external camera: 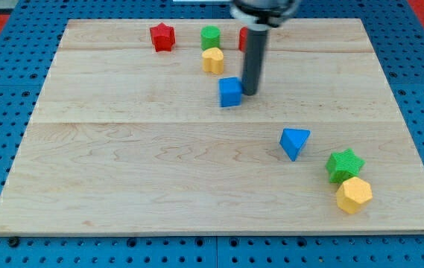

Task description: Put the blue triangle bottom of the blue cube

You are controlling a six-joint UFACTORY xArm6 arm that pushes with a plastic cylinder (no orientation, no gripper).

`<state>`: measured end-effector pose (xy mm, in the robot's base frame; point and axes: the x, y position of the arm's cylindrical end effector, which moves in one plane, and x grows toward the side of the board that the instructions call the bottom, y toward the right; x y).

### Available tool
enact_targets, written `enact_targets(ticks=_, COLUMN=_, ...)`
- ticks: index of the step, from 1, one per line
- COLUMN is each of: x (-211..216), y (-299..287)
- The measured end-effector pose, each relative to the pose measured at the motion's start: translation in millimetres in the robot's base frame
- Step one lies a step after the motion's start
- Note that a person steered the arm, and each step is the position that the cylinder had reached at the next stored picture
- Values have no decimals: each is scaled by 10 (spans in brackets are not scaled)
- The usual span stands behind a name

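The blue cube (230,91) serves as the landmark here. My tip (250,92) rests just beside its right face, touching or nearly so. There are no jaws on this end effector, only a plain rod, so nothing can be said to be apart, together or clamped.

The blue triangle (294,141) lies on the desk (122,179) well below and to the right of the cube, with bare wood between them.

To do the step well, I judge the tip should leave the cube without nudging it, swing wide around the triangle, and settle on the side of the triangle that faces away from the cube. From there a push toward the view's left carries the triangle to a spot directly below the cube. Pushing through the middle of a flat face should keep the triangle from spinning off the rod.

The green star (344,164) and the yellow block (354,194), further from the cube than the triangle, crowd the approach side, so the detour needs care.
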<state>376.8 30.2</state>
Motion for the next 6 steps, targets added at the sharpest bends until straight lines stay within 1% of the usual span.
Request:
enact_targets(ticks=1, x=-99, y=-200)
enact_targets(ticks=2, x=-72, y=260)
enact_targets(ticks=3, x=313, y=754)
enact_targets(ticks=4, x=596, y=1622)
enact_targets(ticks=5, x=1082, y=1591)
enact_targets(ticks=6, x=1277, y=1080)
